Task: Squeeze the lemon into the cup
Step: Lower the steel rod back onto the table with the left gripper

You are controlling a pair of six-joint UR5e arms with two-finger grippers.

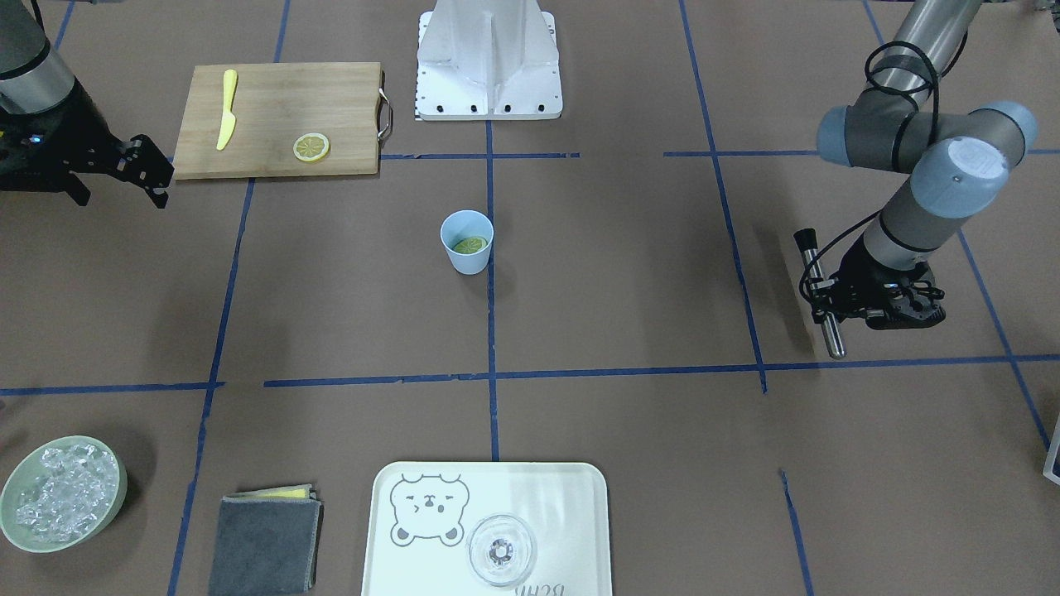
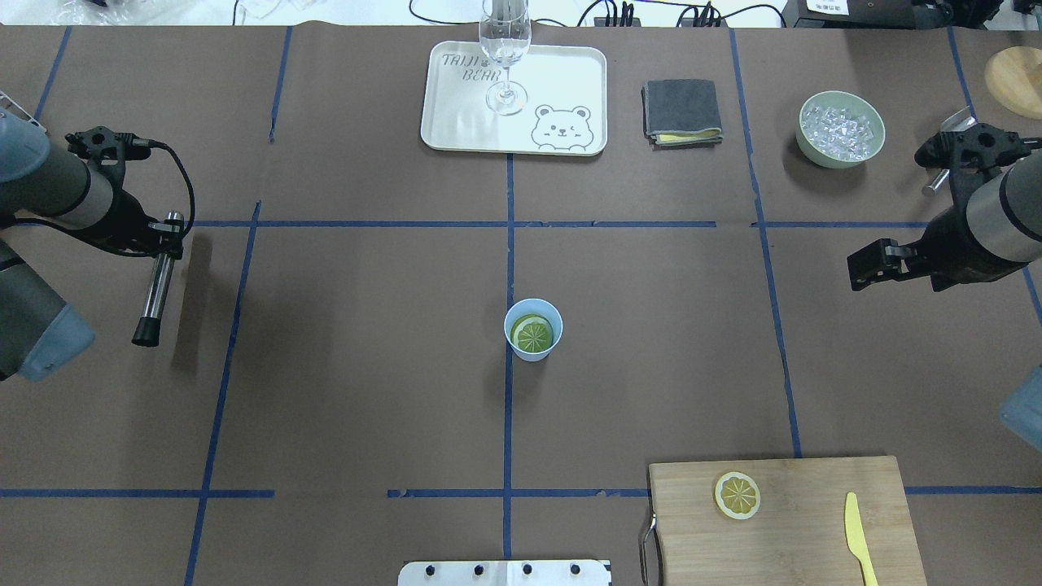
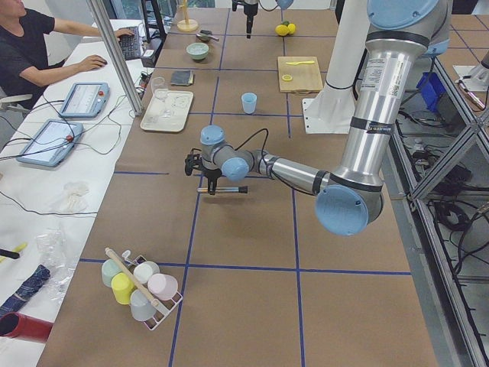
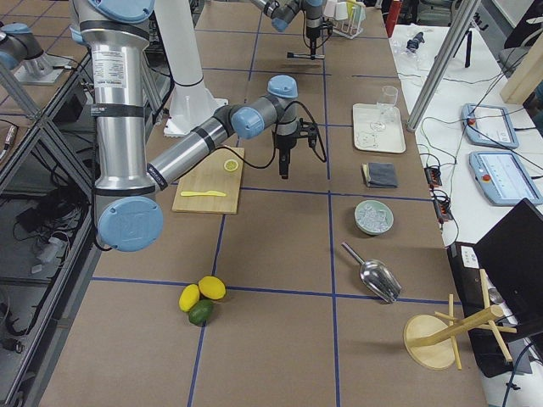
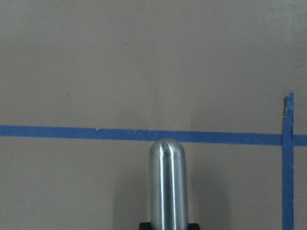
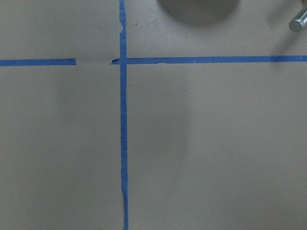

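Lemon slice [image 2: 533, 333] inside upright light-blue cup [image 2: 533, 348], mid-table

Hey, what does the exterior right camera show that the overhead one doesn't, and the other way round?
Only exterior right: two whole lemons and a lime near the table's end. Only overhead: the cup with a lemon slice lying in it. Both: the cutting board with a second slice and yellow knife, the bear tray with a wine glass, the grey cloth, the bowl of ice, and the left gripper holding a metal rod.
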